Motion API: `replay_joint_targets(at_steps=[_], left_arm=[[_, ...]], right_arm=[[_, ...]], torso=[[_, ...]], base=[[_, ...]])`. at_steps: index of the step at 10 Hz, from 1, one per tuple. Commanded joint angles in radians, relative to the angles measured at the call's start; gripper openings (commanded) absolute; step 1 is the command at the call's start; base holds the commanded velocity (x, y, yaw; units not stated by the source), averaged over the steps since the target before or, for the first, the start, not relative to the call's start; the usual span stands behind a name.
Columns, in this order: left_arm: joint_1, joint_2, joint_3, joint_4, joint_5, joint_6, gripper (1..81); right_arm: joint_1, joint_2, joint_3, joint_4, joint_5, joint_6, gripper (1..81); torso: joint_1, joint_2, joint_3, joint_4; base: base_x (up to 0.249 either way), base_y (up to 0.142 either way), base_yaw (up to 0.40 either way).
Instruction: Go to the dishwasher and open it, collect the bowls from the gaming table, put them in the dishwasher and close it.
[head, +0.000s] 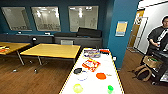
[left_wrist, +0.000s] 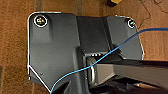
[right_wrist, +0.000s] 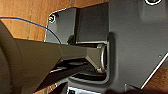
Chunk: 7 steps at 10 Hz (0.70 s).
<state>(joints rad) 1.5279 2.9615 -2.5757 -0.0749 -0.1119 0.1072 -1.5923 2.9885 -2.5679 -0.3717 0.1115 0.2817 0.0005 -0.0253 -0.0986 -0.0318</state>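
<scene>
The bowls, among them an orange one (head: 101, 75), a yellow-green one (head: 78, 88) and a bright green one (head: 110, 88), look small, light and stiff, probably slick, so the rim seems the best place to grip. They sit apart, low in the frame right of centre, on the white, yellow-edged table (head: 96, 85) near colourful boxes (head: 91, 64). I cannot tell how either arm's jaws are set.

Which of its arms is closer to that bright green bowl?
Right, probably: the bright green bowl lies toward the robot's right; both wrist cameras face wood floor, away from the gaming table.

On the gaming table (head: 113, 75) sit five bowls (head: 101, 75): yellow-green, orange, bright green, dark, pale. Beyond them lie three game boxes (head: 91, 64). Left stand two yellow-wood tables (head: 52, 50).
</scene>
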Motion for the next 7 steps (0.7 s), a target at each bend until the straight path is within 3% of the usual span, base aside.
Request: replay_joint_targets(at_steps=[1,4,7], left_arm=[[-0.036,-0.002,0.006,-0.003,0.055,0.002,81.1],[-0.036,-0.001,0.006,-0.005,0.054,0.0,81.1],[-0.036,-0.001,0.006,-0.003,0.054,0.002,81.1]], right_arm=[[0.033,-0.01,0.009,0.004,-0.039,0.005,81.1],[0.036,-0.067,0.048,0.033,-0.03,0.039,81.1],[0.039,-0.26,0.272,0.074,0.02,0.105,81.1]], torso=[[0.0,0.0,0.0,0.0],[0.0,0.001,0.0,0.0],[0.0,0.0,0.0,0.0]], base=[[0.0,0.0,0.0],[0.0,0.0,0.0],[0.0,0.0,0.0]])
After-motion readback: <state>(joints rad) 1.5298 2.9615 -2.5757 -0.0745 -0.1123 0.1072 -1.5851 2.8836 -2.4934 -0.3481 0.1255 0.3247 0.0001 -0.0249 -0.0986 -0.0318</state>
